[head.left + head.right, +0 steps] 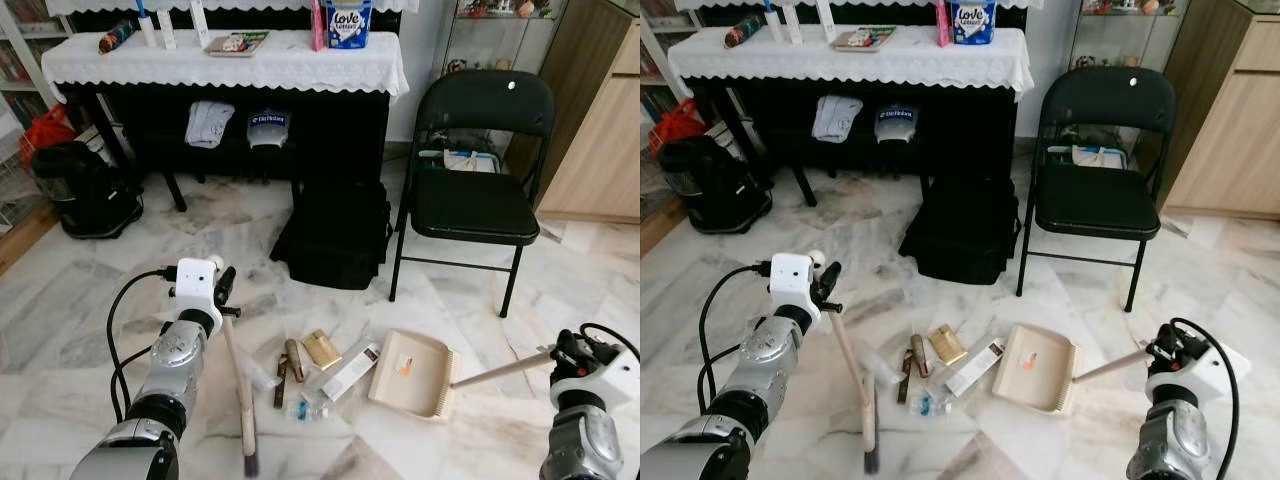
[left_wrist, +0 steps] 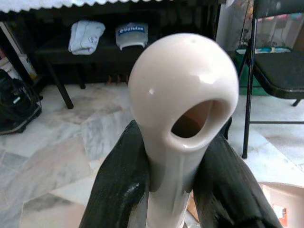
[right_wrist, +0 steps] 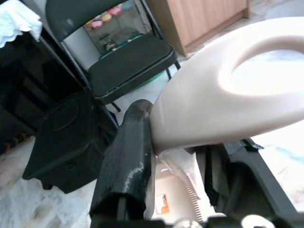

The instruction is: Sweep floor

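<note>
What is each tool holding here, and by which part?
The left tool grips the broom at the top end of its handle. The right tool grips the dustpan by the end of its long handle.

Brooms: 1 (image 1: 239, 385), near left
Dustpans: 1 (image 1: 410, 373), near right
Litter bits on floor: approx 5, betw. the two
Folding chairs: 1 (image 1: 478, 205), far right
Black bags: 2, far left (image 1: 85, 190) + centre (image 1: 335, 232)
Grippers: 2, left (image 1: 222, 290), right (image 1: 562, 352)
</note>
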`<state>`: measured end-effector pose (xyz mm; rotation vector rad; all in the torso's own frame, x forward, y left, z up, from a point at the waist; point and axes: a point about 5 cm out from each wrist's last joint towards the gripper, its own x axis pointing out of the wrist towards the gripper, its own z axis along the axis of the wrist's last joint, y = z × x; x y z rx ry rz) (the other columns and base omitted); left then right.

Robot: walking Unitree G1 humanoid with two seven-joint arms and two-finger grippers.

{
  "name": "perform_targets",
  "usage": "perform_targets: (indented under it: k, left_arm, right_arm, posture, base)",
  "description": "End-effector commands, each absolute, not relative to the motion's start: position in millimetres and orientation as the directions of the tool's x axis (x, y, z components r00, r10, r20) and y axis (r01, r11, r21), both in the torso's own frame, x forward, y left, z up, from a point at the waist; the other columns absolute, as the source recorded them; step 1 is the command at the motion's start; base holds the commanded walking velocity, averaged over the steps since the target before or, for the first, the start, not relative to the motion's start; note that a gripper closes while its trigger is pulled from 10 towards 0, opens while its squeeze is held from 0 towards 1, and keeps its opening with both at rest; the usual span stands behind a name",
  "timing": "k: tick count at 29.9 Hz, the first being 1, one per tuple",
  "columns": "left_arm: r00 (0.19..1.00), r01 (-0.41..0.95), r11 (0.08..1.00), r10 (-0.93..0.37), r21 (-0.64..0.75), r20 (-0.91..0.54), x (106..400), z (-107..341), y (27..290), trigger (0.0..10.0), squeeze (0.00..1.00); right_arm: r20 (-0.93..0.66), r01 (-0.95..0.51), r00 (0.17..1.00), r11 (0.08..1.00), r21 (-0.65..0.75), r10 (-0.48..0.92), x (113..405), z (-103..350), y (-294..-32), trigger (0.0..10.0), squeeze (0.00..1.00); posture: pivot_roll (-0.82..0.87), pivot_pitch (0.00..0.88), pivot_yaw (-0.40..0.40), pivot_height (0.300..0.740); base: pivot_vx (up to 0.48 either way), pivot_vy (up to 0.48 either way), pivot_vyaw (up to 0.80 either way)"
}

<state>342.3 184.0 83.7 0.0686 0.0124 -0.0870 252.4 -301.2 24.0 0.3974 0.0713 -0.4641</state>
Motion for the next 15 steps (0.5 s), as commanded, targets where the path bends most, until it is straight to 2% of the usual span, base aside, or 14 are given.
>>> perform_targets:
  k: [1,9,15]
  left_arm:
    - [0.993,0.074,0.995,-0.08,0.071,0.086,348.7,104.7,188.4,10.0,0.0]
    - [0.99,0.09,0.994,-0.097,0.068,0.106,353.4,114.1,191.2,10.0,0.0]
    - [0.983,0.107,0.993,-0.113,0.049,0.144,359.0,126.7,189.7,10.0,0.0]
  right_arm:
    - [-0.198,0.422,0.907,0.818,0.391,-0.372,250.7,12.6,-284.0,10.0,0.0]
    - [-0.144,0.404,0.915,0.837,0.369,-0.378,256.0,26.3,-288.3,10.0,0.0]
    - [-0.089,0.324,0.946,0.891,0.319,-0.312,266.3,43.6,-281.4,10.0,0.0]
  posture:
    - [-0.23,0.0,0.128,0.74]
    - [-0.23,0.0,0.137,0.74]
    - [-0.24,0.0,0.147,0.74]
  base:
    - [0.0,0.0,0.0]
    - [0.0,0.0,0.0]
    - [0.0,0.0,0.0]
